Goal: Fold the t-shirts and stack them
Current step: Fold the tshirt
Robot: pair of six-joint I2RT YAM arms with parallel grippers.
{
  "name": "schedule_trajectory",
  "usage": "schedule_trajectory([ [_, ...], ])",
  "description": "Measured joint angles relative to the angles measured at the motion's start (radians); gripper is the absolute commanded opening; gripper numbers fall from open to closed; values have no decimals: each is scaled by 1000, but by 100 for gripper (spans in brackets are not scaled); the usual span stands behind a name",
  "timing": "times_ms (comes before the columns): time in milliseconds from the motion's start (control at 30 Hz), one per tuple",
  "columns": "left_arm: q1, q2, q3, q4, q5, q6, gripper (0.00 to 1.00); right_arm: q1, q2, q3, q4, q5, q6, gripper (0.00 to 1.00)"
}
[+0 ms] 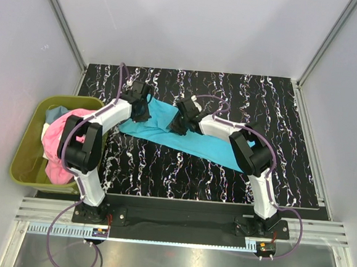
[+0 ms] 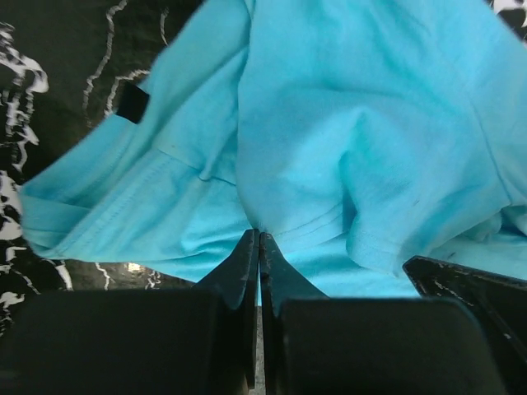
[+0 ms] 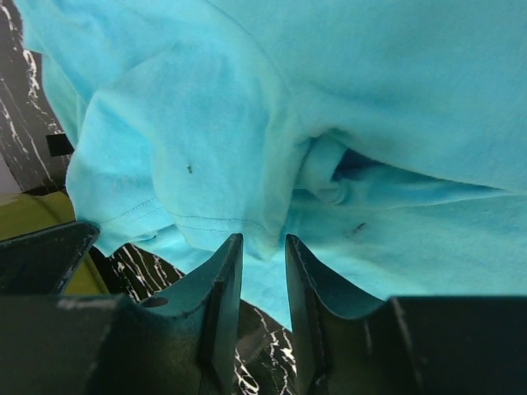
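A turquoise t-shirt [image 1: 190, 140] lies crumpled in a long strip across the black marbled table. My left gripper [image 1: 141, 107] is at the shirt's far-left end. In the left wrist view its jaws [image 2: 259, 234] are shut, pinching a stitched hem of the turquoise t-shirt [image 2: 346, 123]. My right gripper [image 1: 178, 126] is over the middle of the shirt. Its jaws [image 3: 263, 239] stand apart, and a folded corner of the turquoise t-shirt [image 3: 214, 123] hangs just at their tips. A pink t-shirt [image 1: 57, 139] and a light blue one [image 1: 56, 113] are piled in the bin.
The olive-green bin [image 1: 25, 152] stands on the table at its left edge, close to the left arm. Grey walls enclose the table [image 1: 261, 103] at the back and on both sides. The two grippers are close together, and a finger of the right one [image 2: 469, 284] shows in the left wrist view.
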Motion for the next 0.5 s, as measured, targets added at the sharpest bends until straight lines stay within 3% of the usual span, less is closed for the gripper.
schedule_trajectory([
  [500,13,-12,3,-22,-5,6,0,8,29,42,-44,18,38,35],
])
